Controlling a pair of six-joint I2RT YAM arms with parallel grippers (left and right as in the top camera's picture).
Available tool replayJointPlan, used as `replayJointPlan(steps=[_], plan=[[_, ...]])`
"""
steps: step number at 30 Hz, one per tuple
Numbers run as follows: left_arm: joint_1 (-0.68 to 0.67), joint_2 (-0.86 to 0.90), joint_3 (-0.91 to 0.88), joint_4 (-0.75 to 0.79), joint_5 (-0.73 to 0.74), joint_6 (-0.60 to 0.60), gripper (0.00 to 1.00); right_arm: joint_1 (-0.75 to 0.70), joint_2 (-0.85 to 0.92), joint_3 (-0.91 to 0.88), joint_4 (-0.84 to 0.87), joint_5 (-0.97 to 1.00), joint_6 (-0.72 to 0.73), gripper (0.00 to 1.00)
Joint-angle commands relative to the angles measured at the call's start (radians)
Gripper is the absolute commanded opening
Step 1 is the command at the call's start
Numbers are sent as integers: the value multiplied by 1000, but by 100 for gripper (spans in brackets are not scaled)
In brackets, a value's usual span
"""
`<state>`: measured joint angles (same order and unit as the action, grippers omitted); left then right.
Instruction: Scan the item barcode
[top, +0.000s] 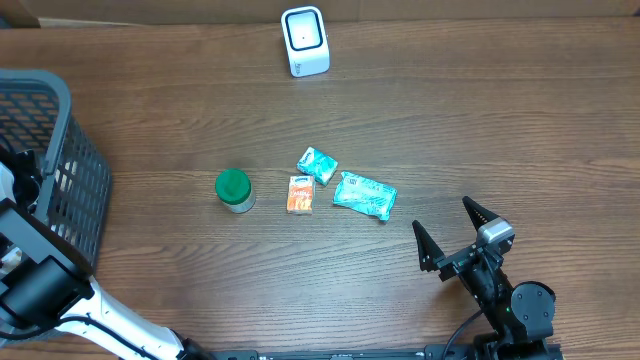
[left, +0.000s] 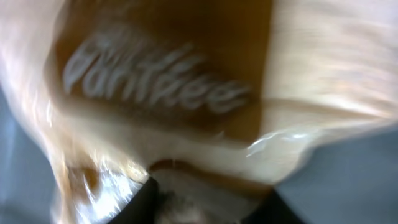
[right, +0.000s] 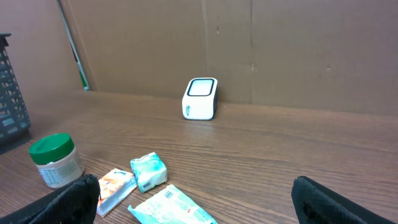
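now the left claw (left: 208, 202) straddles a tan packet (left: 186, 93) at the basket (top: 60, 170), grip unclear through blur; squeeze firmly, then lift clear of the basket. right claw (top: 441, 216) gapes open.

We note: dark brown wooden bench (top: 450, 120), matt, grained | grey plastic mesh basket (top: 70, 170), matt | white box-shaped plastic scanner (top: 305, 40), smooth, glossy | teal foil pouch (top: 365, 193), crinkled, shiny | beige-and-brown plastic wrapper (left: 186, 93), glossy, creased | brown cardboard wall (right: 298, 43), matt.
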<state>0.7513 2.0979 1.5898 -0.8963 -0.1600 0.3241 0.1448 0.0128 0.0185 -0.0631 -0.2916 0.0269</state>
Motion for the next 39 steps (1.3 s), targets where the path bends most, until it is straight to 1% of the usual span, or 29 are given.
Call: replayJointPlan(steps=[1,9,17,22,24,27,30,31,32,33,34,35,36,39], plan=[[-6,30,-41,-4,22,5,5,4,-10,-10,6,-5,7,100],[-6,30,-34,-23,18,-16,4,4,-10,-10,6,-5,6,100],[-6,-2,89,-147,14,-125,4,4,-10,-10,6,-5,6,100],[-6,-71,203,-237,15,-224,4,4,-10,-10,6,-5,7,100],[-6,-111,226,-249,15,-245,4,4,-10,-10,6,-5,7,100],[-6,-181,230,-246,14,-250,4,4,-10,-10,6,-5,7,100],[-4,-214,230,-251,14,-249,4,4,-10,-10,6,-5,7,100],[-3,-214,230,-261,14,-250,15,4,-10,-10,6,-5,7,100],[-2,-210,225,-276,14,-250,35,4,-10,-10,6,-5,7,100],[0,-207,216,-290,10,-250,47,4,-10,-10,6,-5,7,100],[4,-201,198,-302,10,-250,56,4,-10,-10,6,-5,7,100],[9,-199,178,-306,11,-252,62,4,-10,-10,6,-5,7,100],[16,-196,139,-302,11,-266,65,4,-10,-10,6,-5,7,100],[34,-195,40,-264,20,-287,68,4,-10,-10,6,-5,6,100]])
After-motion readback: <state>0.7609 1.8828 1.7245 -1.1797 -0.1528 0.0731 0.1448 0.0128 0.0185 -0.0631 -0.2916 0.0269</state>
